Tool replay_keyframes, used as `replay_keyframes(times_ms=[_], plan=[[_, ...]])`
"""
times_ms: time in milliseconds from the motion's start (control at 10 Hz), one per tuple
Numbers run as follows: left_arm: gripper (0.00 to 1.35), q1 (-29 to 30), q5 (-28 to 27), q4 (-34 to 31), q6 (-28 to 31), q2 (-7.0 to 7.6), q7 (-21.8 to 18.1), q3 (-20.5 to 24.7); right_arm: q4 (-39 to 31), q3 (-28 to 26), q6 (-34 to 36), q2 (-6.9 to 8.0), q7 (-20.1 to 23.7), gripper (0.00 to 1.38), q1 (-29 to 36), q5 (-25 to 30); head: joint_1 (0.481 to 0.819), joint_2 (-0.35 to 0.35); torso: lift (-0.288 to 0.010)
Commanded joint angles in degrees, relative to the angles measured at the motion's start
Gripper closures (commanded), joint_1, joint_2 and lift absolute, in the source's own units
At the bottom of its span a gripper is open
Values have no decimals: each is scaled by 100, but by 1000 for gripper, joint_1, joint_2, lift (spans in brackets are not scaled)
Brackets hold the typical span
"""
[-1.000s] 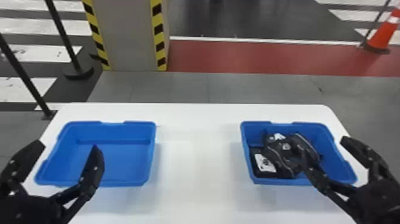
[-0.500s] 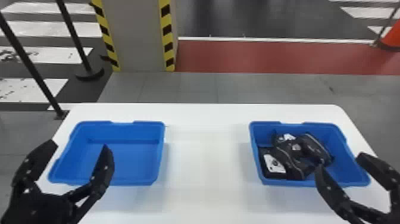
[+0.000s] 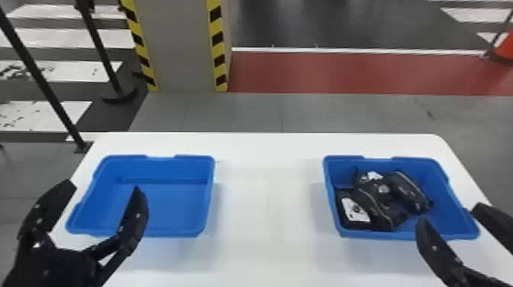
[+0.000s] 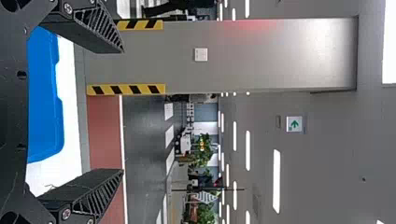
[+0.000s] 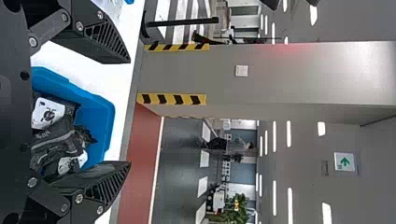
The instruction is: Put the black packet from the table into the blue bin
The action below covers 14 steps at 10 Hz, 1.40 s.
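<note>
Drawing back from the heap of black packets with white labels [image 3: 376, 198], the right gripper [image 3: 449, 212], black with two flat fingers, had come to the near right part of the blue plastic bin [image 3: 343, 166] that held them. Earlier, one of its fingers had overlapped the heap in the head view; now both pointed in at the bin's near side, spread well apart. The packets had kept their places, piled together toward that bin's left side. Which of them was the task's packet could not be told.

The matching black left gripper [image 3: 105, 186] had remained at the empty blue plastic bin [image 3: 175, 206] on the left of the white table [image 3: 267, 198], its fingers also wide apart. The whole scene had shifted rightward in the head view, so that the orange traffic cone [image 3: 505, 47], fully visible earlier, was now cut by the right edge.
</note>
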Motion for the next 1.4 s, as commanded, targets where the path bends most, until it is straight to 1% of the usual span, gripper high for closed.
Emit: replay_keyframes(times_ms=[0,700,1300], plan=[[114,1,-9,0,-2,0,-4,-9,30,0,-32,10,3,269,-5,3,695,13,-110],[114,1,-9,0,-2,0,5,2,73,11,-144,10,3,315,-75,49,695,11,-110],[114,-27,-20,0,69,0,-4,-32,129,11,-144,10,3,315,-146,186,695,9,-110]])
